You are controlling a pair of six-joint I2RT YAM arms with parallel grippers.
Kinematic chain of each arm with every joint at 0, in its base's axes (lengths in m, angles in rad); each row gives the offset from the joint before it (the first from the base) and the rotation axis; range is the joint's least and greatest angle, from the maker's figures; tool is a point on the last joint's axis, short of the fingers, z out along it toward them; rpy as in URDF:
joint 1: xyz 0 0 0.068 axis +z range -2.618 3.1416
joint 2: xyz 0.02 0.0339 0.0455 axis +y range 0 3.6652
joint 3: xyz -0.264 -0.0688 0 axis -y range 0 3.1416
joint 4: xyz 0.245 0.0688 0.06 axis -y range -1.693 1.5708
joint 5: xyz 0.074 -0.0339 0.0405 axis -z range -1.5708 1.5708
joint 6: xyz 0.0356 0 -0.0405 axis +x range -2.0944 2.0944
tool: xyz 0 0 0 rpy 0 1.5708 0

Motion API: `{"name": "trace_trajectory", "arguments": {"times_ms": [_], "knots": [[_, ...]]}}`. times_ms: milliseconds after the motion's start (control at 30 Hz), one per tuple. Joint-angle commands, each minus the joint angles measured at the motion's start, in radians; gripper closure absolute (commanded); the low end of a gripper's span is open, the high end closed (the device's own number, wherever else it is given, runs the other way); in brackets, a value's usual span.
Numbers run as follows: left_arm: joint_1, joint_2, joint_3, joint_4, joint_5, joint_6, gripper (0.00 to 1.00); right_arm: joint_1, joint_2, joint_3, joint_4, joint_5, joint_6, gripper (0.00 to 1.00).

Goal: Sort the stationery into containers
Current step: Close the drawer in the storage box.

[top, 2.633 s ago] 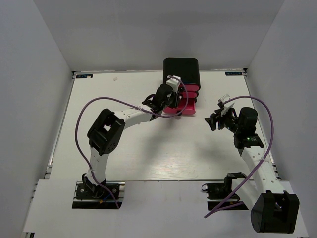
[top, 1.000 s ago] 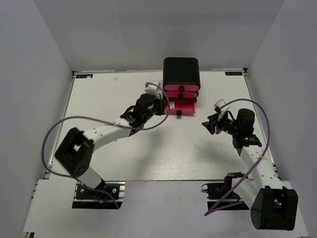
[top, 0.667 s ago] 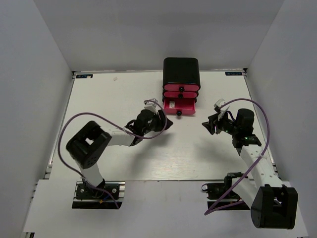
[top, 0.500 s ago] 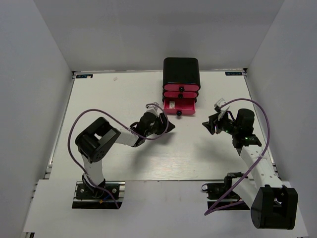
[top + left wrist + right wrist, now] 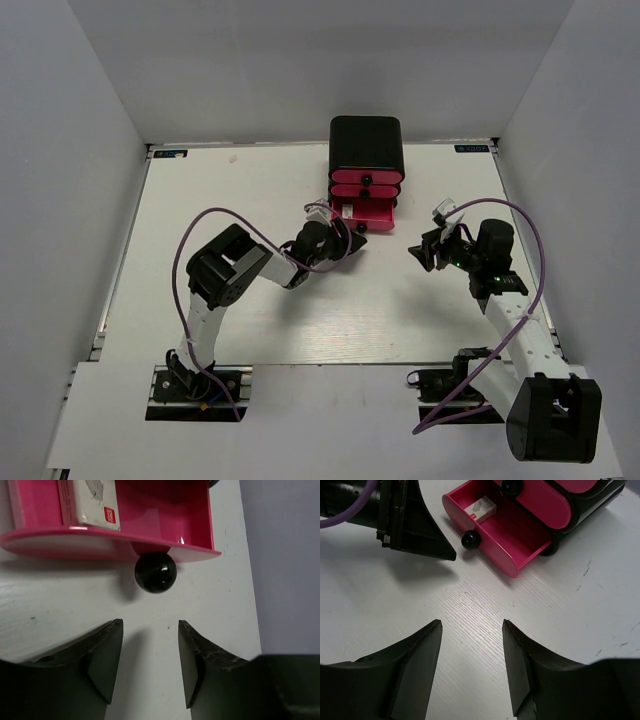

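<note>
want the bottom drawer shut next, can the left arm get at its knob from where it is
Probably yes. The left gripper is open and lined up just short of the knob, with only bare table between them. Nothing blocks the way to the drawer.

The open bottom drawer (image 5: pixel 165 515) is being partly filled at its left by a white eraser block (image 5: pixel 89 500); bare table (image 5: pixel 485 605) before it is being narrowed by the left gripper (image 5: pixel 150 630).
</note>
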Motion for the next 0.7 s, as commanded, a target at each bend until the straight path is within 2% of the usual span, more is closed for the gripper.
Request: {"name": "trace_trajectory", "arguments": {"times_ms": [0, 300, 500, 667], "knots": [[-0.004, 0.005, 0.039, 0.02, -0.047, -0.006, 0.41, -0.007, -0.016, 0.009, 0.031, 0.008, -0.004, 0.42], [0.005, 0.051, 0.094, 0.02, -0.079, 0.003, 0.38, -0.004, -0.013, 0.013, 0.028, 0.011, -0.015, 0.41], [0.005, 0.06, 0.147, -0.038, -0.113, 0.012, 0.39, -0.004, -0.01, 0.014, 0.025, 0.012, -0.02, 0.41], [0.005, 0.069, 0.18, -0.062, -0.133, 0.022, 0.51, -0.001, -0.016, 0.013, 0.026, 0.012, -0.02, 0.41]]}}
